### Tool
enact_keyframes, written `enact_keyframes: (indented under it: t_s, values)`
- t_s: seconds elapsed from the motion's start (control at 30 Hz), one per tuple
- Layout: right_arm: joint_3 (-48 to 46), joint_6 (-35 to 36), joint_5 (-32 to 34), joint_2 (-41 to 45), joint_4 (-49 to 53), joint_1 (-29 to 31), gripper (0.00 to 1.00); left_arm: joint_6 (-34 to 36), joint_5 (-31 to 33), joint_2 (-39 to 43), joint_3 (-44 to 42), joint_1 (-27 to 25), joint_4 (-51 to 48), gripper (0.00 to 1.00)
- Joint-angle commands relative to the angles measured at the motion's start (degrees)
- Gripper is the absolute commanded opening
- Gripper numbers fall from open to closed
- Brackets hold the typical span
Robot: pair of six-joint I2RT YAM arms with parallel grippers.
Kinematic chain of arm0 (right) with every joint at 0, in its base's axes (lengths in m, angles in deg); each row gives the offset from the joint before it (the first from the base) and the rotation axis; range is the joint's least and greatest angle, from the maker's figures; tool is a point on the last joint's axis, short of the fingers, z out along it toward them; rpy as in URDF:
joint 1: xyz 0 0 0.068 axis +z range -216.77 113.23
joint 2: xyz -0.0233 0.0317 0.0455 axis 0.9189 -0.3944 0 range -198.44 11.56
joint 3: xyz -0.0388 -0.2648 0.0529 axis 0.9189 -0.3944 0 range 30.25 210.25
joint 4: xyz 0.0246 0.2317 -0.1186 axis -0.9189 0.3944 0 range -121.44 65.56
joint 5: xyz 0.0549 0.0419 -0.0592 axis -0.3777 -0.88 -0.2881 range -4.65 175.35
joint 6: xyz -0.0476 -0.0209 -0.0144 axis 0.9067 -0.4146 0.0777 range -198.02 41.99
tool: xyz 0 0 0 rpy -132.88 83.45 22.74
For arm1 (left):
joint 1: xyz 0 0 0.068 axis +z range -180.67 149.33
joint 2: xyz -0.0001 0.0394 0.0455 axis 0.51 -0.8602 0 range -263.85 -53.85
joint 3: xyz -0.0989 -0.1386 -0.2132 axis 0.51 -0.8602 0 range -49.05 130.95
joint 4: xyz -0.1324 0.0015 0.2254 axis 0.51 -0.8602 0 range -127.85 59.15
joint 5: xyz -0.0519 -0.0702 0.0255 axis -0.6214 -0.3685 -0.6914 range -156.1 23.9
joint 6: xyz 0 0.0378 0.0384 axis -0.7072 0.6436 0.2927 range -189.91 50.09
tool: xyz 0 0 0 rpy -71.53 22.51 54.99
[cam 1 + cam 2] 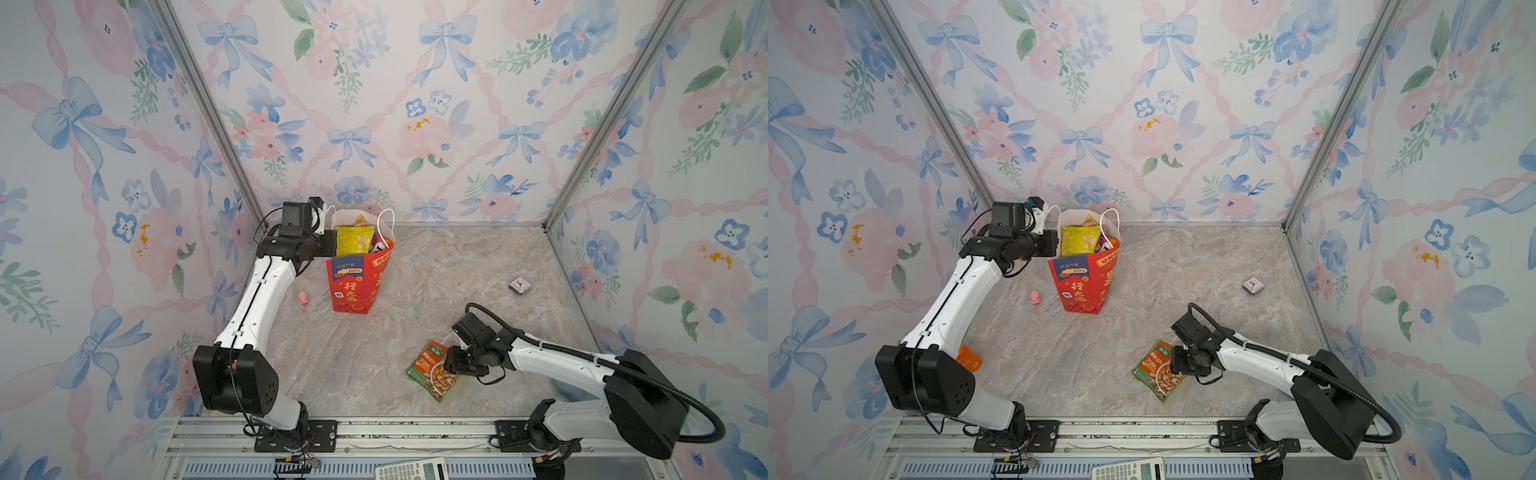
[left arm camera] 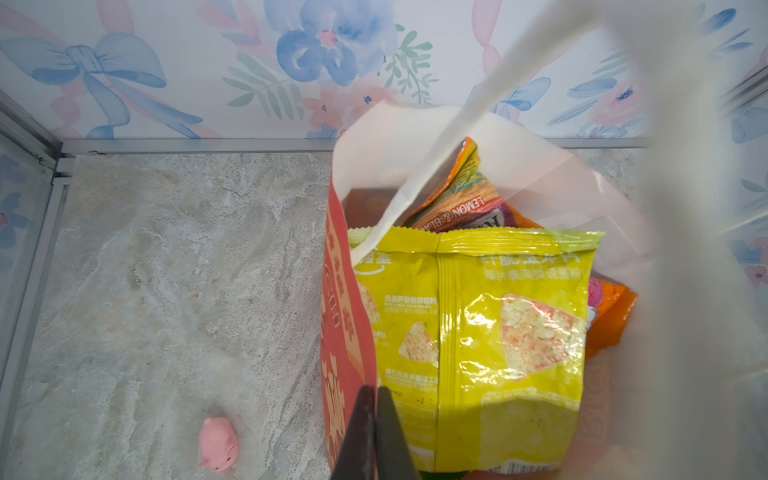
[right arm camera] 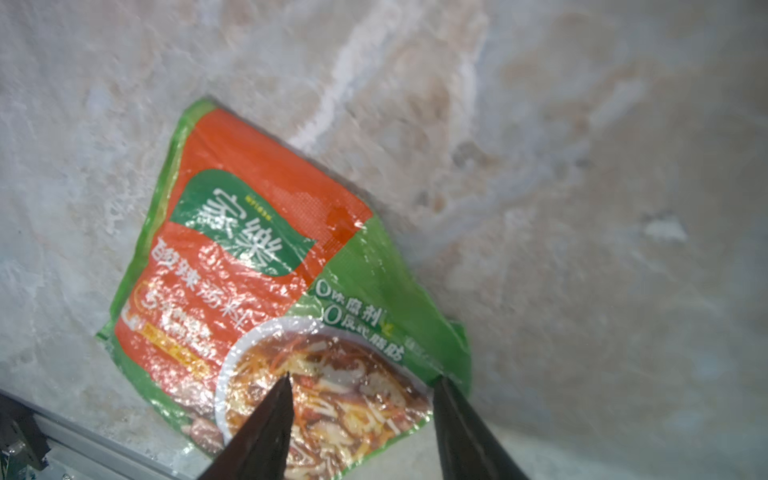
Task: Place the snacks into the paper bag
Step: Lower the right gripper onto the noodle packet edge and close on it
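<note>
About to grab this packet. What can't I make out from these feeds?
- In a top view: orange packet, mostly behind left arm.
- Left wrist view: paper bag bottom, under yellow packet.
- Right wrist view: green-orange packet end, cut by frame edge.
- Both top views: calculator, cut off.

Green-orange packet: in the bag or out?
Out. Packet lies flat on the table, apart from the bag, under the open right gripper.

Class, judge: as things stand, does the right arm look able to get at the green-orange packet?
Probably yes. The right gripper hangs open over the green-orange packet, jaws spread across its end, nothing lying between. The left gripper, shut on the paper bag, is well clear.
</note>
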Motion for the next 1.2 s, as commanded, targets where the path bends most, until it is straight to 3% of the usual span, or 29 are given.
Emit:
enact_keyframes:
  t_s: [0.0,0.23,0.4,0.5,0.6,0.93,1.17]
  values:
    - [5.28,6.76,1.88,-7.52,-2.56,-1.78,0.56,1.06,-0.09,0.12,-0.79,0.35,-0.13,0.00]
    - [26.40,15.65,-0.59,-23.92,-3.49,-3.96,0.56,1.13,-0.32,0.11,-0.88,0.35,-0.12,0.00]
    - [35.70,18.81,-0.56,-27.72,-0.31,-3.73,0.69,1.18,-0.06,0.27,-0.83,0.36,-0.06,0.00]
    - [33.79,18.89,1.51,-24.80,0.55,-3.13,0.90,1.34,0.39,0.19,-0.92,0.35,-0.14,0.00]
    - [29.46,17.19,3.77,-20.28,2.09,-2.25,0.99,1.39,0.43,0.12,-0.90,0.38,-0.11,0.00]
    - [12.58,6.11,6.12,-3.75,8.92,5.15,0.97,1.39,0.46,-0.07,-0.95,0.39,-0.11,0.00]
    - [7.40,3.82,0.88,-2.01,6.26,7.15,0.97,1.17,0.00,-0.03,-0.94,0.37,-0.13,0.00]
